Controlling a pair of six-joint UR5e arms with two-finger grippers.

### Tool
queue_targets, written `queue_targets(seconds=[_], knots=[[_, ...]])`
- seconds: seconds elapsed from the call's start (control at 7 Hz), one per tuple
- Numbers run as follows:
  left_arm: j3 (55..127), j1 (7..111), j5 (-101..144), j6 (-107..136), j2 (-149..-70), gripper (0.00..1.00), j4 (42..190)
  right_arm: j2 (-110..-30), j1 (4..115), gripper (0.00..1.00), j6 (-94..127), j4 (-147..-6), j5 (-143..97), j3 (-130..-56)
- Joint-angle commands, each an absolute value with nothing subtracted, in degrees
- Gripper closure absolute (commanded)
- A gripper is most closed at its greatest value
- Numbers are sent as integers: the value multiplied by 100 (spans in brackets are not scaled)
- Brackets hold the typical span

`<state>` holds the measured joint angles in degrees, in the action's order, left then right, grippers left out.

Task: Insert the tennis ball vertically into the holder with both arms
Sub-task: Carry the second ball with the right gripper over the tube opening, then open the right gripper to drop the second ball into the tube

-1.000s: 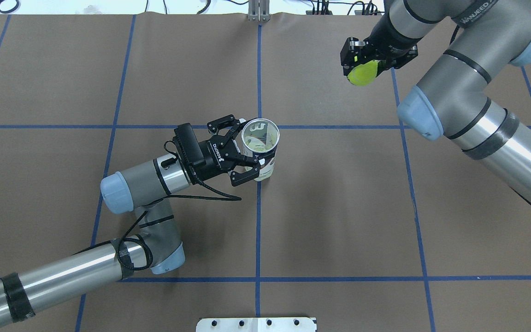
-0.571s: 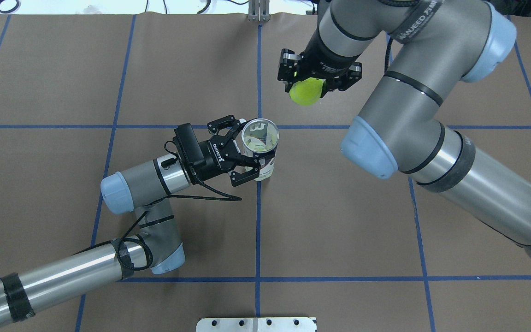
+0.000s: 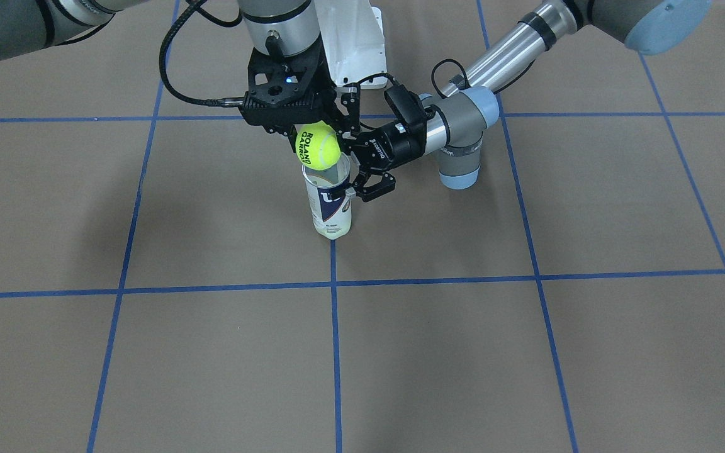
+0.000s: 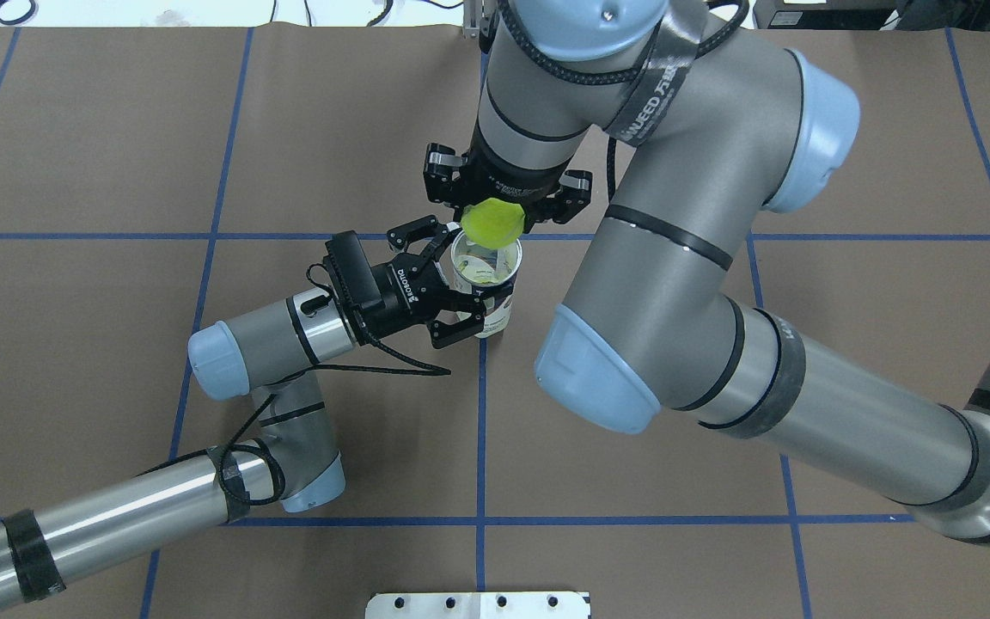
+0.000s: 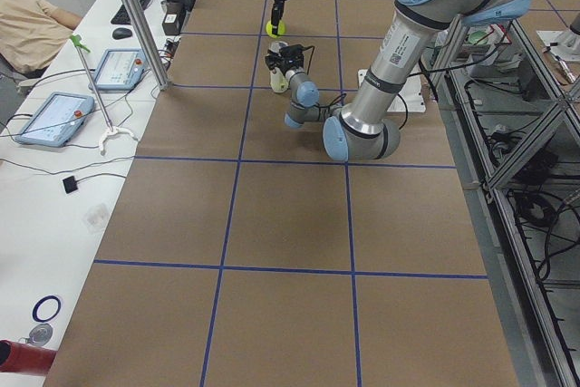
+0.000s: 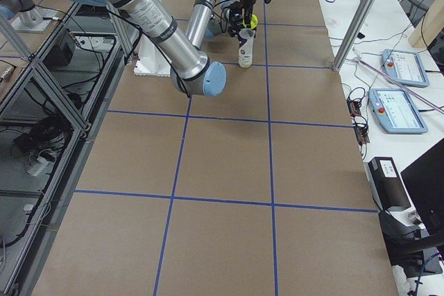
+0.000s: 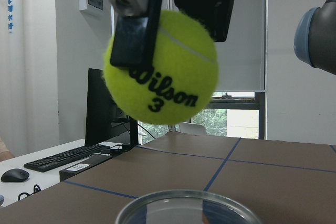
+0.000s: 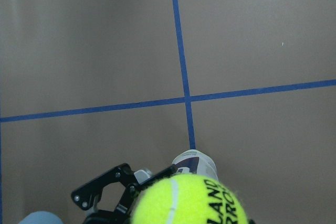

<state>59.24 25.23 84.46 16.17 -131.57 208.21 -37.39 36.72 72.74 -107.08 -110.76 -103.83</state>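
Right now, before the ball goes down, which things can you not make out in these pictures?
- Right wrist view: the tennis ball hides the mouth of the tennis-ball can.
- Left wrist view: the bottom edge cuts the can off below its rim.
- Overhead view: the ball and the right gripper cover the far rim, and the can's contents are unclear.
- Side views: the gap from ball to rim is too small to judge.

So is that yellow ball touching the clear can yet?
Apart. The left wrist view shows it plainly: the tennis ball hangs in the right gripper above the holder rim, with brown table showing in the gap.
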Motion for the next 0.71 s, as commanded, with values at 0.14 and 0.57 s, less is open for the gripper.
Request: queue_targets(seconds=[0.14, 0.57], knots=[[5924, 2522, 8446, 1617, -13157, 14, 20821, -3761, 3472, 11, 7304, -10828, -10785, -10389], [5924, 2523, 8446, 1617, -13166, 14, 20821, -3788, 3437, 0, 7277, -10828, -10705, -10537]])
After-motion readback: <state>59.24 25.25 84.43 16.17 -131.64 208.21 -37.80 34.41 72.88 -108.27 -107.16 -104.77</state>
